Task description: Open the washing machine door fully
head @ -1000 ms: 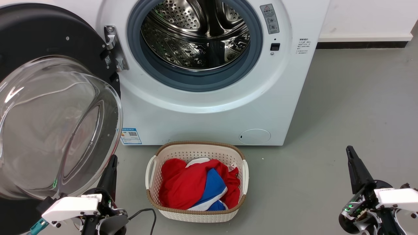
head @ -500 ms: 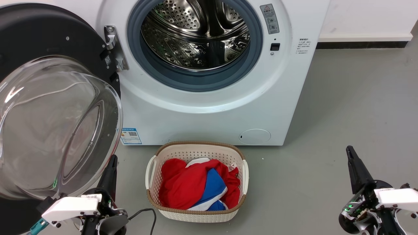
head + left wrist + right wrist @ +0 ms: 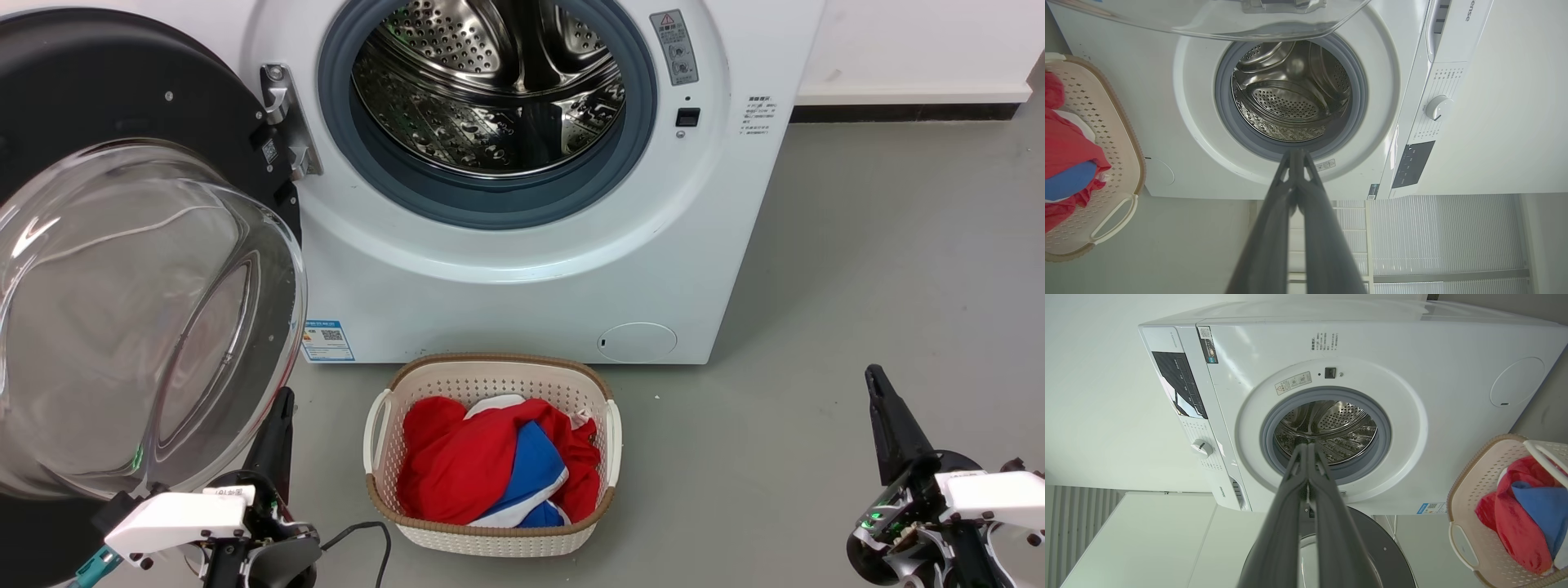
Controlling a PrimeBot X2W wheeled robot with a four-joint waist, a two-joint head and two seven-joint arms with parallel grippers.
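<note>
The washing machine door (image 3: 122,90) stands swung wide to the left on its metal hinge (image 3: 286,122), black rim facing me and clear glass bowl (image 3: 139,318) bulging toward the camera. The steel drum mouth (image 3: 490,90) lies uncovered. My left gripper (image 3: 282,404) rests low at the lower left, just below the bowl's edge, fingers pressed together and holding nothing. My right gripper (image 3: 875,377) sits at the lower right over the floor, far from the door, also shut and empty. The left wrist view shows the bowl's edge (image 3: 1220,24); the right wrist view shows the door rim (image 3: 1372,543).
A cream laundry basket (image 3: 608,433) with red, blue and white clothes stands on the grey floor in front of the machine, between my grippers. A black cable (image 3: 359,535) lies by the left gripper. A small round white flap (image 3: 637,341) sits low on the machine's front.
</note>
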